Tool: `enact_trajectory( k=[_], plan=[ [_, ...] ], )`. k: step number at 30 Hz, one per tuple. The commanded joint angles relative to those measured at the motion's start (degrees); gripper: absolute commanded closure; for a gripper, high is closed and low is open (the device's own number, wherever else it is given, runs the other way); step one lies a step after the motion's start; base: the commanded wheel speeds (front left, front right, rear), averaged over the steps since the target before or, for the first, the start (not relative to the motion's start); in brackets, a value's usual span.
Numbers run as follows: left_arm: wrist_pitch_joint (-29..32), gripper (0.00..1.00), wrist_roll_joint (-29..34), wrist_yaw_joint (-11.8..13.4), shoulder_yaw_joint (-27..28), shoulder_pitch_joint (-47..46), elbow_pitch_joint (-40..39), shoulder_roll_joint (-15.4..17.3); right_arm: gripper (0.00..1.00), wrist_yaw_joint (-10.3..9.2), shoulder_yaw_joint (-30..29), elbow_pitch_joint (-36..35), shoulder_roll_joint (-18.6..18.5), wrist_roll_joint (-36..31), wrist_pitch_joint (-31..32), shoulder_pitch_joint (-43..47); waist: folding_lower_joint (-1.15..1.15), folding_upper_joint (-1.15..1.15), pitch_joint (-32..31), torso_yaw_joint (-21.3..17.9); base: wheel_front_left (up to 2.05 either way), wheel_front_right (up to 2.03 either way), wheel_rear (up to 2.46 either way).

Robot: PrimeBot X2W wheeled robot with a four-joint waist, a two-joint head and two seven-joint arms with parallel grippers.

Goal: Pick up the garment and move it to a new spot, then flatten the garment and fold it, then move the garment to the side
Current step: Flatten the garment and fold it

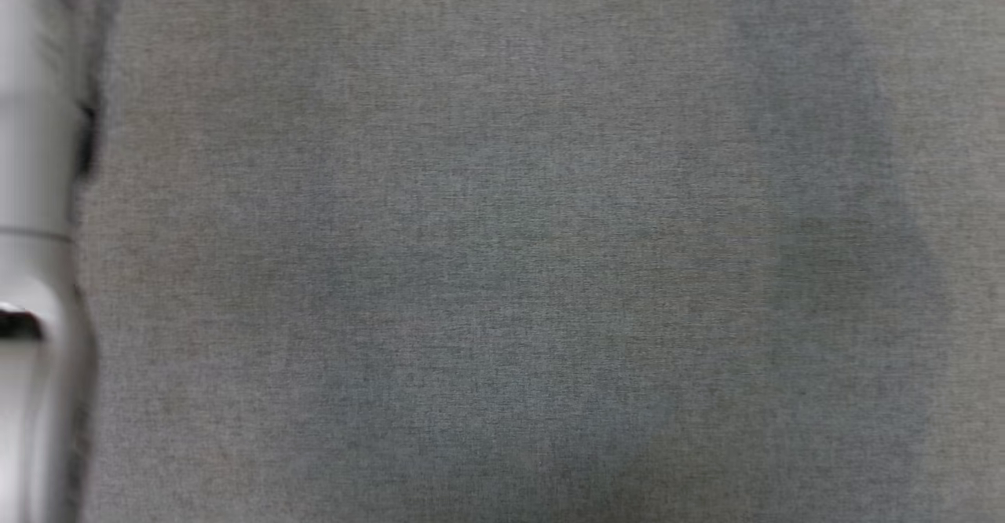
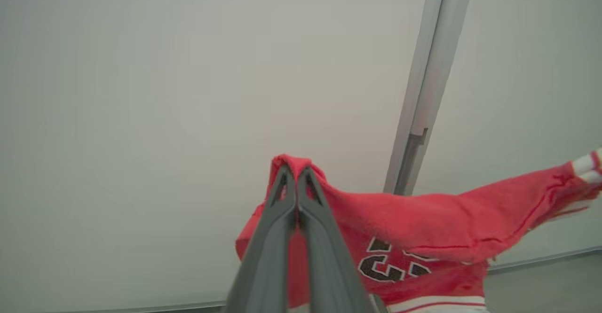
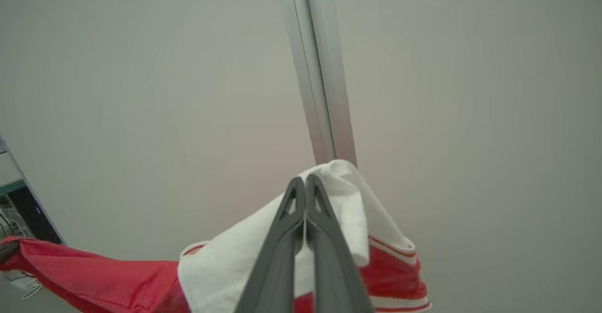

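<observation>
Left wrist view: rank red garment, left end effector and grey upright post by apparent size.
Largest: red garment, spreading across to the right edge.
Next: left end effector and grey post look roughly alike. The end effector, shut on the garment, is nearest the camera, so I leave these two unranked.

Garments: just one, a red jersey [image 2: 423,219] with white trim.
Grippers: two, the left gripper [image 2: 296,174] and the right gripper [image 3: 305,183].
Fingers per gripper: two dark fingers [image 2: 273,256] on each, so four all told.
Pinches on the jersey: two, one from each gripper.
Arms in the head view: one pale forearm [image 1: 31,193] along the left edge.
Work surfaces: one grey cloth surface [image 1: 502,240].
Posts: one metal post [image 2: 423,92] in each wrist view; can't tell if it's the same one twice.
Lettering: at least two dark characters [image 2: 378,268] visible; the rest are lost in folds, so no proper count.
</observation>
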Motion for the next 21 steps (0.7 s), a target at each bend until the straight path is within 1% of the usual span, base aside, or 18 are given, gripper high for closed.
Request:
enact_trajectory(
  k=[1,3,6,8,10,13,16,17,18,21],
  plan=[
    [-1.58,1.0,-1.04,-0.45,-0.4,2.44,0.78,-0.4,1.0,0.0,2.21,-1.92,-1.75,2.67,-1.96,4.46,-0.01,0.0,-1.1,-0.28,0.0,0.0,0.0],
    [-2.74,1.0,-2.33,-0.88,-1.4,7.49,1.19,-1.07,1.0,0.0,4.84,-5.25,-3.8,6.63,-3.96,12.07,-0.01,0.0,-2.09,-0.22,0.0,0.0,0.0],
    [-3.59,1.0,-4.16,-0.99,-4.14,17.69,-0.55,-1.45,1.0,0.0,6.8,-11.19,-7.51,12.96,-6.37,26.17,-0.01,0.0,-5.3,-0.15,0.0,0.0,0.0],
    [-3.94,1.0,-7.09,-0.9,-5.2,24.78,-3.54,-0.93,1.0,0.0,7.34,-15.79,-10.34,16.18,-7.37,35.7,-0.01,0.0,-7.89,-0.23,0.0,0.0,0.0],
    [-4.08,1.0,-8.86,-0.9,-6.45,31.22,-6.81,0.48,1.0,0.0,6.43,-19.59,-12.82,18.46,-7.82,44.41,-0.01,0.0,-9.58,0.05,0.0,0.0,0.0],
    [-4.01,1.0,-9.98,-0.91,-8.01,43.44,-10.42,1.14,1.0,0.0,5.2,-22.92,-13.91,21.22,-8.74,58.17,-0.01,0.0,-15.01,0.21,0.0,0.0,0.0],
    [-4.06,1.0,-11.61,-0.6,-7.44,52.77,-14.89,1.51,1.0,0.0,3.37,-25.72,-14.14,22.65,-9.11,67.7,-0.01,0.0,-19.67,0.08,0.0,0.0,0.0],
    [-4.06,1.0,-12.37,0.03,-7.01,56.29,-16.39,1.46,1.0,0.0,2.53,-26.61,-13.96,22.87,-9.27,70.76,-0.01,0.0,-21.11,0.02,0.0,0.0,0.0],
    [-4.06,1.0,-12.37,0.03,-7.01,56.29,-16.39,1.46,1.0,0.0,2.53,-26.61,-13.96,22.87,-9.27,70.76,-0.01,0.0,-21.11,0.02,0.0,0.0,0.0],
    [-3.59,1.0,-14.31,2.16,-6.64,66.9,-22.09,0.75,1.0,0.0,0.14,-29.96,-13.28,22.96,-9.19,78.92,-0.01,0.0,-25.41,-0.13,0.0,0.0,0.0]
  ],
)
